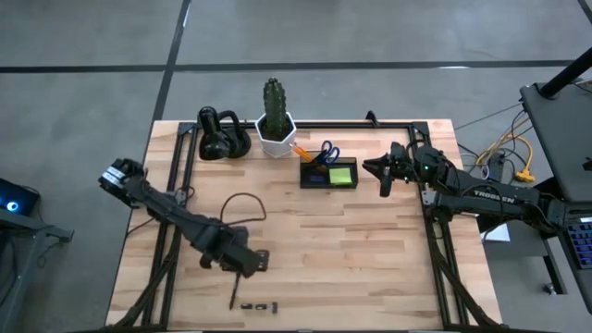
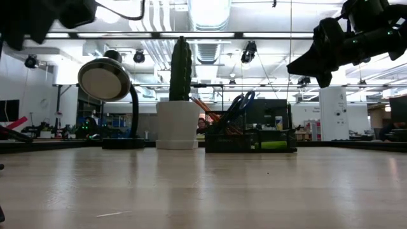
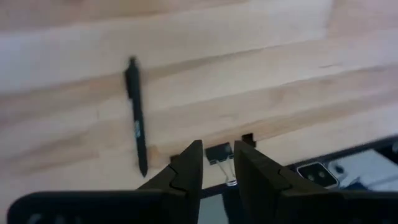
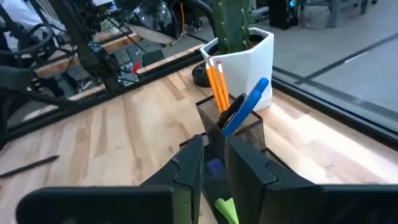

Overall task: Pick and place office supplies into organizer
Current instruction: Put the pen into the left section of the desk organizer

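Observation:
A dark pen (image 3: 135,115) (image 1: 237,291) lies flat on the wooden table near its front edge, with small black clips (image 3: 217,152) (image 1: 248,305) beside it. My left gripper (image 3: 219,163) (image 1: 252,266) hangs above them, pointing steeply down, its fingers a narrow gap apart and empty. The organizer (image 1: 328,172) (image 4: 233,127) stands at the back and holds orange pencils (image 4: 216,81), blue-handled scissors (image 4: 245,109), a lime-green pad (image 1: 341,175) and a small blue block (image 4: 214,167). My right gripper (image 4: 215,149) (image 1: 377,170) hovers just right of it, roughly level, narrowly open and empty.
A white hexagonal cactus pot (image 1: 275,134) and a black rounded gadget (image 1: 222,139) stand at the back, left of the organizer. A thin dark cable loop (image 1: 242,208) hangs from my left arm above the table. Black frame rails (image 1: 176,185) run along the left, right and far sides. Bare wood lies between the arms.

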`<state>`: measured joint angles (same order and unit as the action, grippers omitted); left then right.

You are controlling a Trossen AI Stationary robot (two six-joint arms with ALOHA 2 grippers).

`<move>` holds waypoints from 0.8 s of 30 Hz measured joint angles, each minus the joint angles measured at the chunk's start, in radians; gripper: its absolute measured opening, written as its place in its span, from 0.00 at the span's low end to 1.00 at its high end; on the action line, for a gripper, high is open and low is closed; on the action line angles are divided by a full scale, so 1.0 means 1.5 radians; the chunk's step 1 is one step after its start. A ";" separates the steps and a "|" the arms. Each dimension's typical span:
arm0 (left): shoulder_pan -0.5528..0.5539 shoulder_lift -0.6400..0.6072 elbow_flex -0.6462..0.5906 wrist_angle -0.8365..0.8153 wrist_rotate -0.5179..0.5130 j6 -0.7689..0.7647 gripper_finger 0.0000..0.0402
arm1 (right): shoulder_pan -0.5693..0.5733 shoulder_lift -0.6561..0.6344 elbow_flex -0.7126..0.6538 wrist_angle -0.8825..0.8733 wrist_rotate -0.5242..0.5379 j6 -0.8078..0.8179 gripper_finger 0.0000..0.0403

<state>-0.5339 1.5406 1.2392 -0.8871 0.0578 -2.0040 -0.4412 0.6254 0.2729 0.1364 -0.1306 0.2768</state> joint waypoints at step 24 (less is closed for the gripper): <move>-0.095 0.104 -0.017 0.013 0.052 -0.075 0.18 | 0.001 0.020 -0.001 -0.019 -0.005 0.115 0.14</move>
<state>-0.6770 1.6964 1.2144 -0.8680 0.1354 -2.1159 -0.4404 0.6551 0.2710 0.1086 -0.1386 0.4486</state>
